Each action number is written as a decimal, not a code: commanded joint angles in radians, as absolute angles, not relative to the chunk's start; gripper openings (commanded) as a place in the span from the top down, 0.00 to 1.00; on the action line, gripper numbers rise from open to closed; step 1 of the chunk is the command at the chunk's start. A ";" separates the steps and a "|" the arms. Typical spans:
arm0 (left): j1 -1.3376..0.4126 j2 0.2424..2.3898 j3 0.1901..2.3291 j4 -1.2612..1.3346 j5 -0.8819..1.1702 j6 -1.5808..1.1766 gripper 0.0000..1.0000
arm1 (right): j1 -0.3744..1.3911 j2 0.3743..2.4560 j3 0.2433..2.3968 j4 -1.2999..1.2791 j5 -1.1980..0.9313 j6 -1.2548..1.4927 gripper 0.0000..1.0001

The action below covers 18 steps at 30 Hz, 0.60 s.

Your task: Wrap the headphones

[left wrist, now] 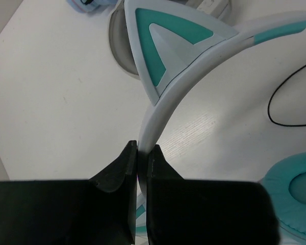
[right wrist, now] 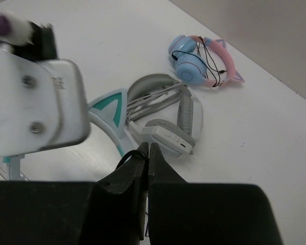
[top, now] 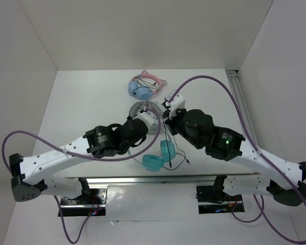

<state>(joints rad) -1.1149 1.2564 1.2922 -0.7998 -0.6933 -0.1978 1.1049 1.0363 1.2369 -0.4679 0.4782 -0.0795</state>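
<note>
I see the left end effector clamped on the pale headband of the headphones; the right end effector is pressed together on their black cable.

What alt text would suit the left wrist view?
The left gripper is shut on the pale headband just below its teal-centred cat ear, above a white table. A teal ear cup sits at lower right, a thin black cable loops at right, and grey headphones show behind the ear.
</note>
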 commanded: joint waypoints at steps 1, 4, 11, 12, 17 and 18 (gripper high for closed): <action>-1.138 1.151 1.282 -0.718 -0.594 -0.087 1.00 | 1.112 1.039 1.252 -0.414 0.489 -0.097 1.00; -1.138 1.094 1.282 -0.727 -0.551 -0.087 1.00 | 1.112 1.039 1.227 -0.385 0.549 -0.097 1.00; -1.147 0.994 1.282 -0.718 -0.375 -0.057 1.00 | 1.132 1.080 1.215 -0.385 0.606 -0.077 1.00; -1.147 0.980 1.282 -0.718 -0.355 -0.048 1.00 | 1.141 1.094 1.215 -0.385 0.606 -0.077 1.00; -1.147 1.012 1.296 -0.756 -0.394 -0.048 1.00 | 1.189 1.108 1.233 -0.383 0.638 -0.077 1.00; -1.147 1.023 1.296 -0.756 -0.394 -0.058 1.00 | 1.189 1.108 1.233 -0.374 0.638 -0.077 1.00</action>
